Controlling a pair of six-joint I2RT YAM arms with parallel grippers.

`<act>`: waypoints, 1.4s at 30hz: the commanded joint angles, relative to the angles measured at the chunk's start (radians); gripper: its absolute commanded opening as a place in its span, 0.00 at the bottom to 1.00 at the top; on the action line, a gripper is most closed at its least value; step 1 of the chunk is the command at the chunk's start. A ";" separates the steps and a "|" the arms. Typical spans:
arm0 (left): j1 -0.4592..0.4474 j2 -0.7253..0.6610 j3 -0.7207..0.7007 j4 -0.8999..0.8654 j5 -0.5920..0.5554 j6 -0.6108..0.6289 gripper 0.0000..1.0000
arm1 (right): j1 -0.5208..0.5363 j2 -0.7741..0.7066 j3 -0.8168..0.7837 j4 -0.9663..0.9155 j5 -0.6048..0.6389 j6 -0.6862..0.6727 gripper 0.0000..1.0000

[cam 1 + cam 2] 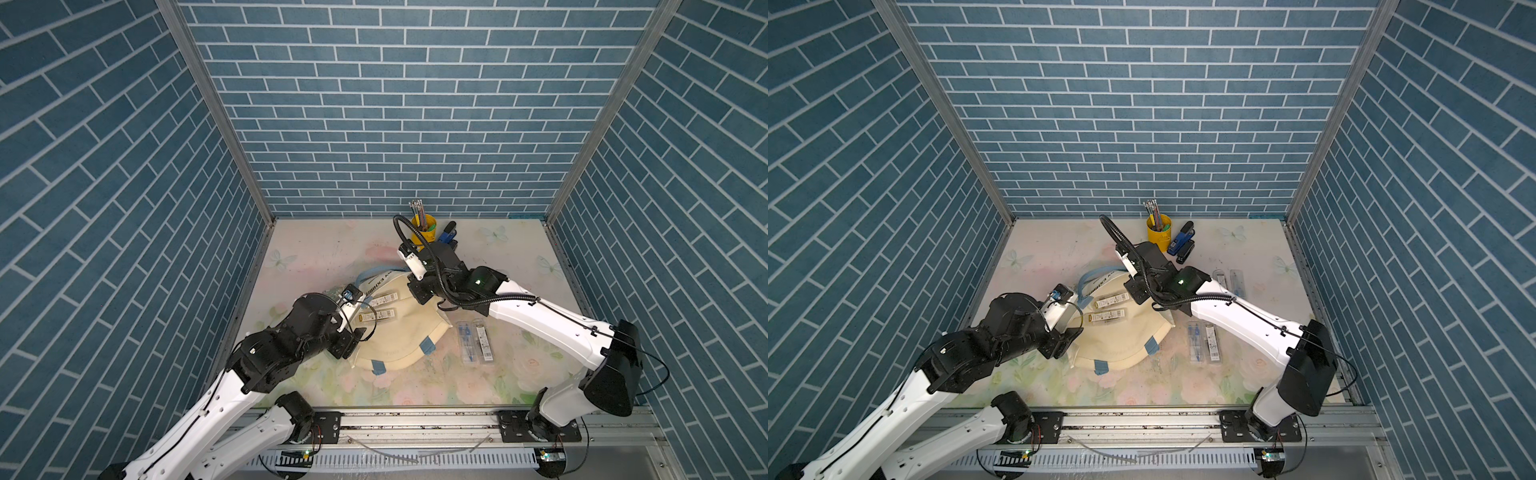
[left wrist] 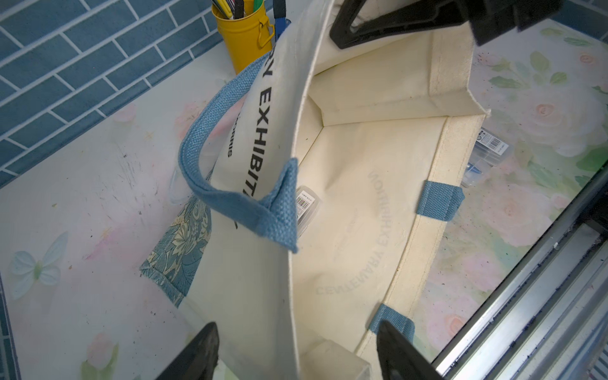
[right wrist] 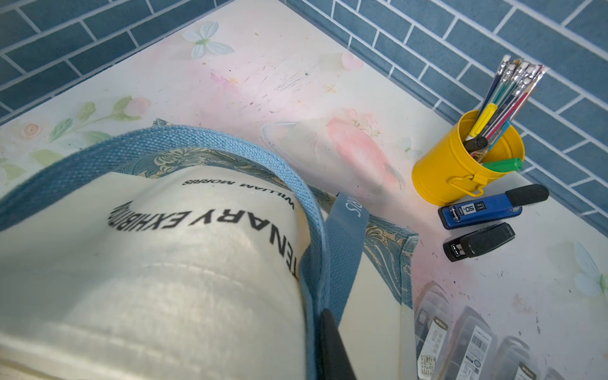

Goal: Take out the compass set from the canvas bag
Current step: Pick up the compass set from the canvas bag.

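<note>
Yellow pencil cup (image 3: pixel 444 179), blue stapler (image 3: pixel 480 212)

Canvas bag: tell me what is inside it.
Two clear labelled cases lie inside the canvas bag on its lower panel, seen in both top views. In the left wrist view only one barcoded end shows; the raised side and blue handle cover the rest.

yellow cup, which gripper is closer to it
Right. The right gripper pinches the bag rim on the side toward the cup; the left gripper stands open at the bag's near rim, farther away.
</note>
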 commanded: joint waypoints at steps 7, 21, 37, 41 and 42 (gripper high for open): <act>-0.007 0.032 0.006 0.150 -0.144 0.038 0.70 | -0.007 0.012 0.060 -0.056 -0.029 0.062 0.00; -0.020 0.151 -0.015 0.332 -0.142 0.115 0.57 | -0.013 0.004 0.078 -0.071 -0.044 0.072 0.00; -0.020 0.115 -0.016 0.306 -0.240 0.139 0.00 | -0.052 -0.037 0.034 -0.058 -0.080 0.066 0.00; -0.019 0.115 0.015 0.306 -0.216 0.153 0.00 | -0.053 -0.069 0.008 -0.034 -0.086 0.028 0.00; -0.020 0.115 0.022 0.306 -0.209 0.156 0.00 | -0.053 -0.082 -0.002 -0.025 -0.091 0.007 0.04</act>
